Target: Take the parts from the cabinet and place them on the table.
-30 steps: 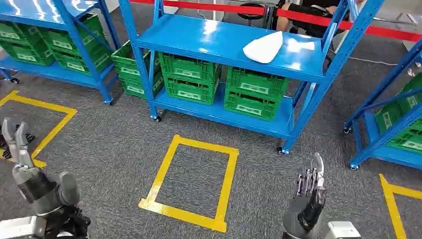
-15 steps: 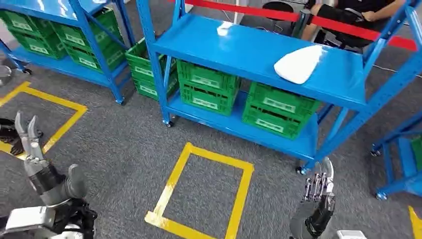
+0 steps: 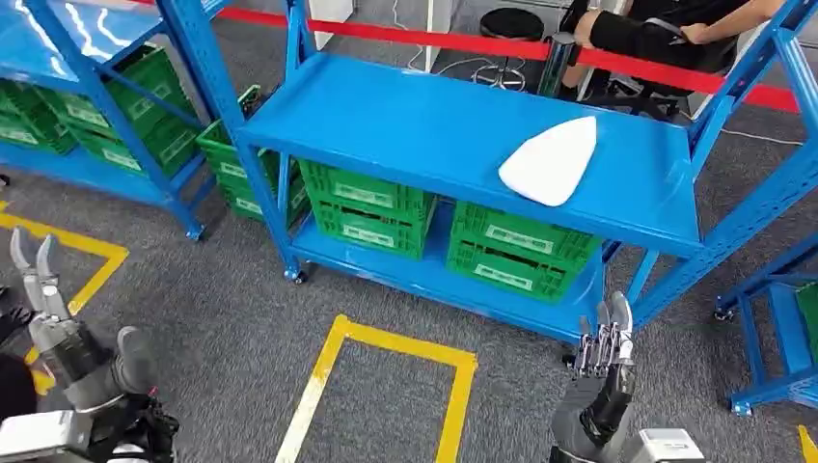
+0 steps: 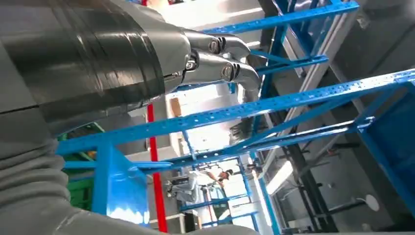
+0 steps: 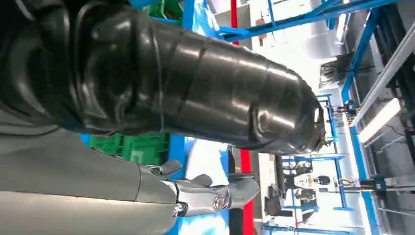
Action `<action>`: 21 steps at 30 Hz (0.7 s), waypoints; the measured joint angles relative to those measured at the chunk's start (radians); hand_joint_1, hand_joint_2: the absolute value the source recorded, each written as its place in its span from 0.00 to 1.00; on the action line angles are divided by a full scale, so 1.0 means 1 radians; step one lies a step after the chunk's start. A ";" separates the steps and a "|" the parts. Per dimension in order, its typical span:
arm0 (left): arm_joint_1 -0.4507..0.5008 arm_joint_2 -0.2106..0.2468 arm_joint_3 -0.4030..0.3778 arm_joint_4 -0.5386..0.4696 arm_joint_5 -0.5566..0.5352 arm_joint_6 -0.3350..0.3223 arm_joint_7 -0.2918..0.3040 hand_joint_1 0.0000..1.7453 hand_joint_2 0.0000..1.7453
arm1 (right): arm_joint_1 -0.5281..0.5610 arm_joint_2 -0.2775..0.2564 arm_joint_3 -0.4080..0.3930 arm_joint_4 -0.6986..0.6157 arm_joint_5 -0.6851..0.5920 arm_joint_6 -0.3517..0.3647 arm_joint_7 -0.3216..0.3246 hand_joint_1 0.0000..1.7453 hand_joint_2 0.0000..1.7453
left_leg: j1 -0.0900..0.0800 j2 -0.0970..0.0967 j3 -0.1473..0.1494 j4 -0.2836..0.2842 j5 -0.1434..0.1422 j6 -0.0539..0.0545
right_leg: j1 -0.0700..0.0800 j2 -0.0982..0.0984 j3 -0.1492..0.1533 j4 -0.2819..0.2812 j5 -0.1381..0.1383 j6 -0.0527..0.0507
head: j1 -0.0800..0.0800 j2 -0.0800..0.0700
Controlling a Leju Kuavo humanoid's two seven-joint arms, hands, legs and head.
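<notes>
A white flat part [image 3: 550,160] lies on the top shelf of the blue rack [image 3: 405,125] ahead, toward its right end. My left hand [image 3: 60,333] is raised at the lower left, fingers straight and apart, holding nothing. At the lower right my right hand [image 3: 602,367] points upward with fingers extended, also holding nothing, well below and in front of the white part. Both hands are apart from the rack. In the left wrist view the left hand's fingers [image 4: 220,58] stretch out against blue rack beams. The right wrist view has the right hand's fingers [image 5: 210,193] extended too.
Green crates [image 3: 439,227] fill the rack's lower shelf, and more green crates [image 3: 106,116] sit in a second blue rack at left. Yellow tape [image 3: 386,386] marks a rectangle on the grey floor. A red barrier band [image 3: 434,43] and a seated person [image 3: 666,29] are behind. Another blue rack [image 3: 781,318] stands at right.
The whole scene has shifted as the camera moved: the rack with the white part now sits closer and more central. Both hands stay raised and holding nothing.
</notes>
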 joint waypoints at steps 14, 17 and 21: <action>0.002 0.002 0.002 0.002 0.012 0.007 -0.006 0.00 0.00 | -0.012 -0.002 0.002 0.007 0.001 0.000 0.003 0.00 0.00 | 0.030 0.004 0.118 -0.093 0.144 0.030 | -0.064 -0.034 -0.183 0.183 0.007 0.106 | 0.027 0.000; -0.001 0.002 0.004 0.002 0.019 0.010 -0.005 0.00 0.00 | -0.023 -0.002 0.005 0.011 0.002 0.000 0.009 0.00 0.00 | 0.029 0.002 0.144 -0.100 0.120 0.010 | -0.054 -0.035 -0.141 0.068 0.080 0.106 | 0.038 0.000; 0.000 0.002 0.007 0.001 0.012 0.012 -0.004 0.00 0.00 | -0.033 -0.002 0.013 0.011 0.003 0.000 0.015 0.00 0.00 | 0.038 0.008 0.150 -0.119 0.109 -0.016 | -0.053 -0.031 -0.116 0.033 0.056 0.069 | 0.030 0.000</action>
